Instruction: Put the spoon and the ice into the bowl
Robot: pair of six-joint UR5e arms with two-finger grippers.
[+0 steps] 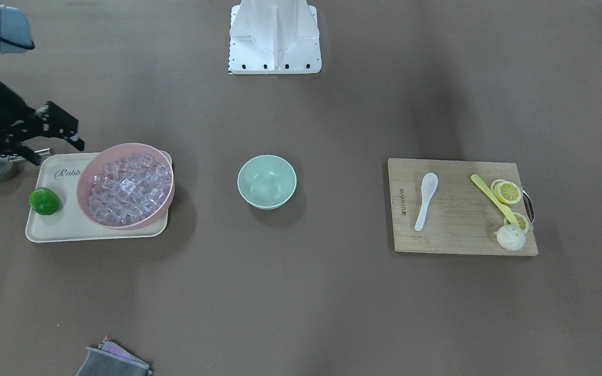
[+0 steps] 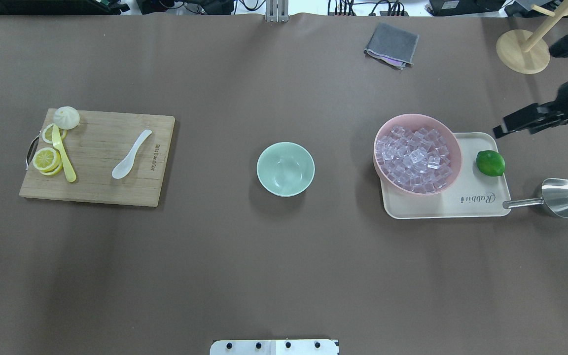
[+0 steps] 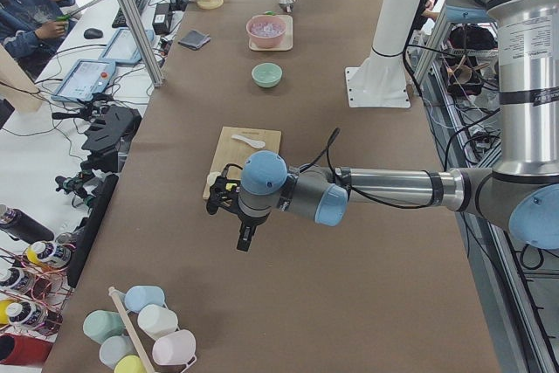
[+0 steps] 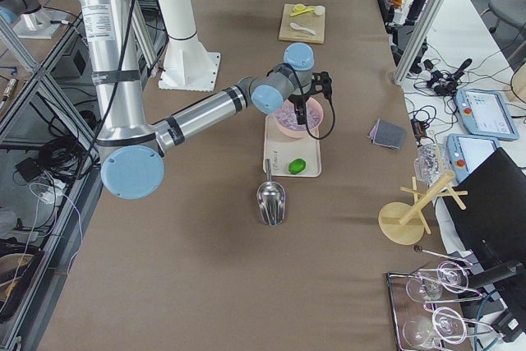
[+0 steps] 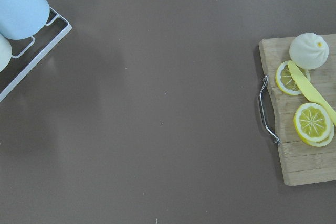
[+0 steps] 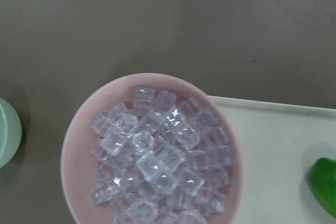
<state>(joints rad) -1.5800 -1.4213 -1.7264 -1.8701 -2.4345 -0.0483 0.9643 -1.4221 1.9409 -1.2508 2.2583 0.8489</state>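
Note:
The white spoon (image 1: 425,196) lies on a wooden cutting board (image 1: 458,232); it also shows in the overhead view (image 2: 130,155). The mint-green bowl (image 1: 267,181) stands empty at the table's middle (image 2: 285,168). Many clear ice cubes (image 1: 126,190) fill a pink bowl (image 2: 456,148), seen from above in the right wrist view (image 6: 157,166). My right gripper (image 1: 54,148) hovers open and empty beside the pink bowl, over the tray's far corner (image 2: 515,129). My left gripper (image 3: 244,238) hangs over bare table beyond the board's handle end; it is open.
The pink bowl and a green lime (image 1: 45,201) sit on a cream tray (image 1: 60,230). A metal scoop (image 2: 560,197) lies beside the tray. A yellow knife (image 1: 491,198), lemon slices (image 1: 507,191) and a bun (image 1: 511,237) share the board. A grey cloth (image 2: 391,45) and a wooden stand (image 2: 523,52) are far off.

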